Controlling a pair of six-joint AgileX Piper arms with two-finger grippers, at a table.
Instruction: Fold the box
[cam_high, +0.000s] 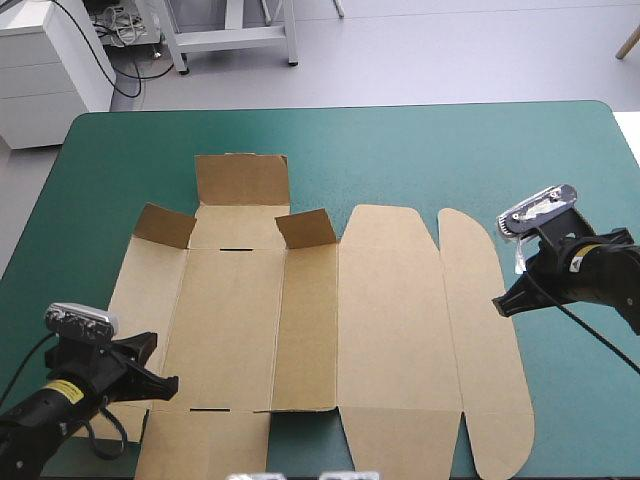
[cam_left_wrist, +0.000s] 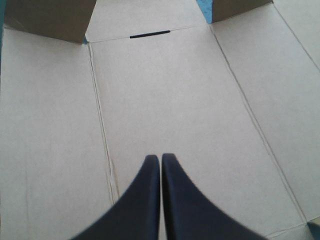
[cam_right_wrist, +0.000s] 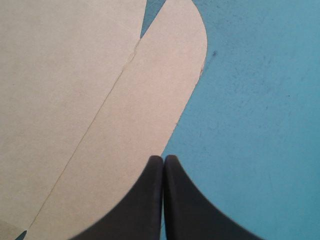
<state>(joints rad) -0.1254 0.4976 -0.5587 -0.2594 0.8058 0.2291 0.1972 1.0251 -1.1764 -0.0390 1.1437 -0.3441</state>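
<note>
The brown box (cam_high: 310, 320) lies as a cut sheet spread on the teal-green table, mostly flat. Two small flaps at its far side stand raised (cam_high: 305, 228). My left gripper (cam_high: 160, 383) hovers at the sheet's near left part, shut, with nothing in it. In the left wrist view its fingers (cam_left_wrist: 161, 159) point across the box's base panel (cam_left_wrist: 170, 100) toward a slot in the crease. My right gripper (cam_high: 500, 303) is shut at the right edge of the rounded lid flap (cam_right_wrist: 150, 100); its tips (cam_right_wrist: 163, 159) sit over that flap's edge.
Bare teal-green cover (cam_high: 450, 150) runs beyond the box and to its right (cam_right_wrist: 250, 125). The table's far edge borders grey floor with a white cabinet (cam_high: 50, 70) at the far left.
</note>
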